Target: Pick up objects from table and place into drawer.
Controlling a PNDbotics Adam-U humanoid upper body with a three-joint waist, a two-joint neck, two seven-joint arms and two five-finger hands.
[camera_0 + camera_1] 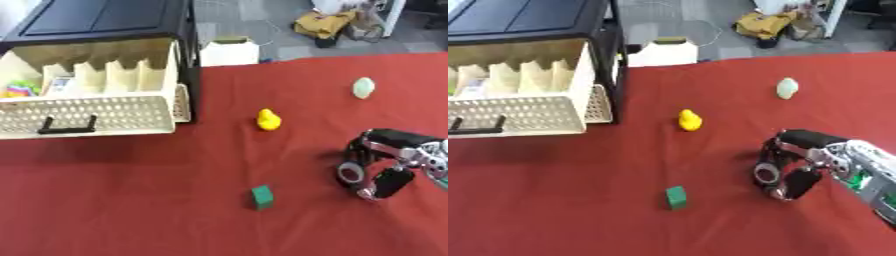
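now the right hand (785, 175) hangs low over the red cloth (131, 200) at the right of the view, its fingers (798, 184) curled downward and inward. something round and grey sits inside that curl, but i cannot tell whether it is a held thing or a part of the hand, so what it holds is unclear. from those fingers the green block (676, 197) lies at about eight o'clock, near and apart, a small cube with no long axis to speak of. the yellow duck (689, 120) stands at about eleven o'clock, farther off, upright. the pale egg-shaped thing (787, 88) is at twelve o'clock, well apart. the open drawer (87, 117), a perforated cream basket with dividers, lies far off at ten o'clock, across the cloth. the left hand shows in neither view, so the right is the nearer for all three; the block looks the shortest reach.
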